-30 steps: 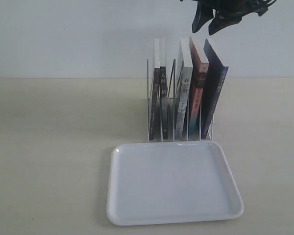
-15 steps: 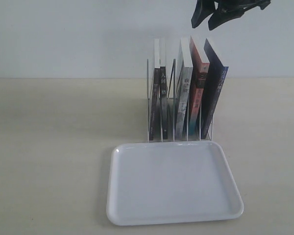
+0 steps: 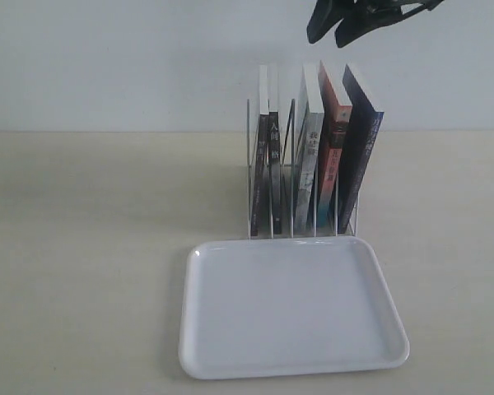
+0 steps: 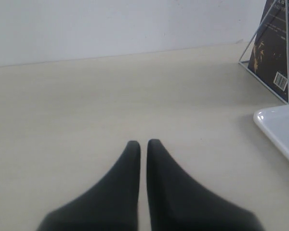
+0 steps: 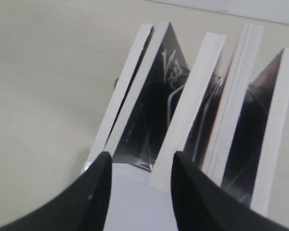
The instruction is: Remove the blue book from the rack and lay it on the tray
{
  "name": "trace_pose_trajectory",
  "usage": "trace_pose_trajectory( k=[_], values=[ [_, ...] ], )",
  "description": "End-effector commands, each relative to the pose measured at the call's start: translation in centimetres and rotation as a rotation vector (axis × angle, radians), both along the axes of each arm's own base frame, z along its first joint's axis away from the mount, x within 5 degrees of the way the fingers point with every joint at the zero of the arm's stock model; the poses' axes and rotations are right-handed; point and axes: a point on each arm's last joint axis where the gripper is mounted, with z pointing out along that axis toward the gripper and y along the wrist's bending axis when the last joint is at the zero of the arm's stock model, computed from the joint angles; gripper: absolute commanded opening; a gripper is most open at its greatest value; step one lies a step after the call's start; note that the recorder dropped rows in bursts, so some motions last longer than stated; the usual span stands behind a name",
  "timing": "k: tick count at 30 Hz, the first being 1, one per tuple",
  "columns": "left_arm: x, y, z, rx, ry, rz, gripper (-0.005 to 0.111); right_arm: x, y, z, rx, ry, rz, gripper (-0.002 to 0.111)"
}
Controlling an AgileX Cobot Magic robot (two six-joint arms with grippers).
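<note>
The blue book point(image 3: 359, 160) stands upright in the rightmost slot of the white wire rack point(image 3: 250, 177), navy spine facing out. From above, its page edge point(image 5: 278, 125) is the one furthest right. My right gripper point(image 3: 328, 36) hangs open above the book tops, over the grey-spined and red-spined books and left of the blue book, touching nothing. In the right wrist view that gripper point(image 5: 142, 159) has a book's edge and the tray between its fingers. The white tray point(image 3: 292, 309) lies flat in front of the rack. My left gripper point(image 4: 143, 143) is shut and holds nothing, low over the table, left of the tray corner point(image 4: 279, 127).
Beside the blue book stand a red-spined book point(image 3: 335, 156), a grey-spined book point(image 3: 308, 160) and two thin dark books point(image 3: 267, 160). The rack's end point(image 4: 274, 53) shows in the left wrist view. A pale wall runs behind the beige table point(image 3: 90, 247).
My right gripper has drifted left and slightly up above the books, still open. The books, rack and tray have not moved.
</note>
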Motion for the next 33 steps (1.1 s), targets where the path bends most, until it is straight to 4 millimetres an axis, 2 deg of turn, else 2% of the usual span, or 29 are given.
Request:
trace_pose_trajectory(
  k=[1,5,8,17,33],
  values=[
    [0.0,0.0,0.3,-0.008,-0.021,0.002,0.005,-1.2,1.9,0.7,0.004,-0.022,0.073,0.039],
    [0.0,0.0,0.3,-0.008,-0.021,0.002,0.005,-1.9,3.2,0.6,-0.036,-0.037,0.107,0.039],
    [0.0,0.0,0.3,-0.008,-0.021,0.002,0.005,-1.9,3.6,0.3,-0.058,-0.039,0.106,0.039],
    [0.0,0.0,0.3,-0.008,-0.021,0.002,0.005,-0.8,4.0,-1.8,-0.091,0.002,0.105,0.039],
    [0.0,0.0,0.3,-0.008,-0.021,0.002,0.005,-0.3,3.4,-2.1,-0.168,-0.022,0.083,0.039]
  ],
)
